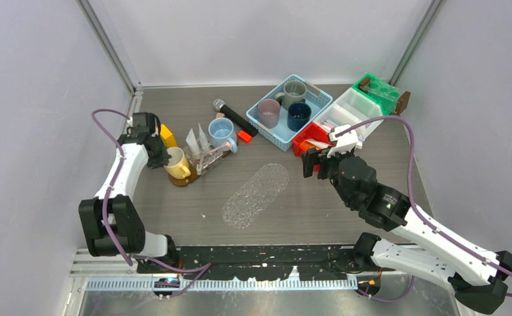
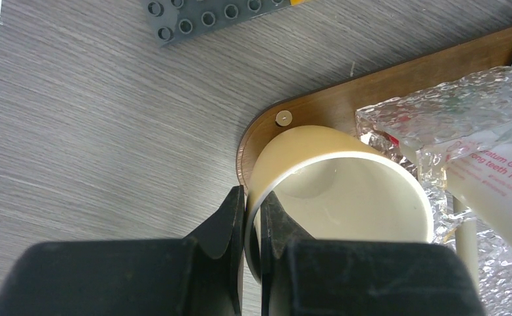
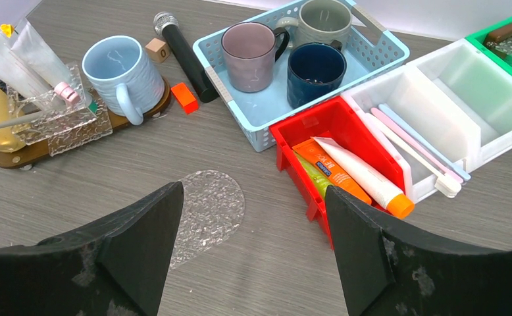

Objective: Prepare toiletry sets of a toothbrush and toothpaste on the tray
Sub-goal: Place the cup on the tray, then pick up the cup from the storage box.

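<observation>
We clamp the left gripper (image 2: pixel 252 217) on the yellow mug (image 2: pixel 332 178), likely steadying it, and hold the right gripper (image 3: pixel 253 197) spread, facing the toothpaste tubes (image 3: pixel 352 172).

A grey wood-grain counter (image 1: pixel 319 217) fills the middle of the top view, closed in by plain pale walls: a back wall (image 1: pixel 260 39) across the upper frame, a left wall (image 1: pixel 36 131) and a right wall (image 1: pixel 484 112). Slanted metal posts (image 1: pixel 108 43) mark the back corners. A slotted metal rail (image 1: pixel 273 283) runs along the bottom edge. The light is soft and even.
</observation>
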